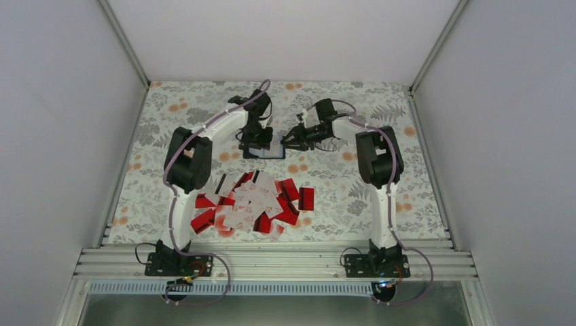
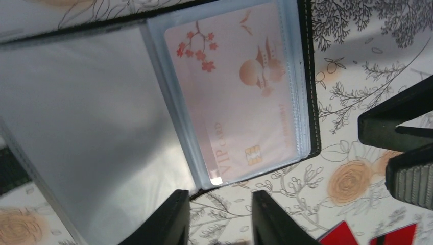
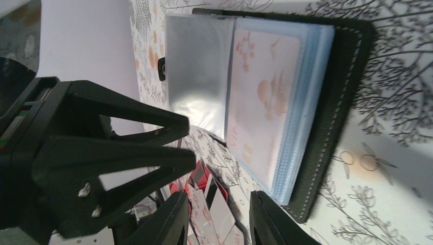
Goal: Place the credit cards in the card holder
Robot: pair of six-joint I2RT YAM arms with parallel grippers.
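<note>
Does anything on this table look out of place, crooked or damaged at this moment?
Nothing looks damaged. The red and pale pink flat cards lie in a jumbled, overlapping heap. The black folding card holder lies open beyond that heap, with one clear sleeve page raised.

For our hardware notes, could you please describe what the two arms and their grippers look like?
The left arm and right arm both have white links with bulky black joints. A lilac-grey cable runs along each. The left gripper and right gripper are black, with tapered fingers built as open triangular frames. One pad shows fine ribbing.
</note>
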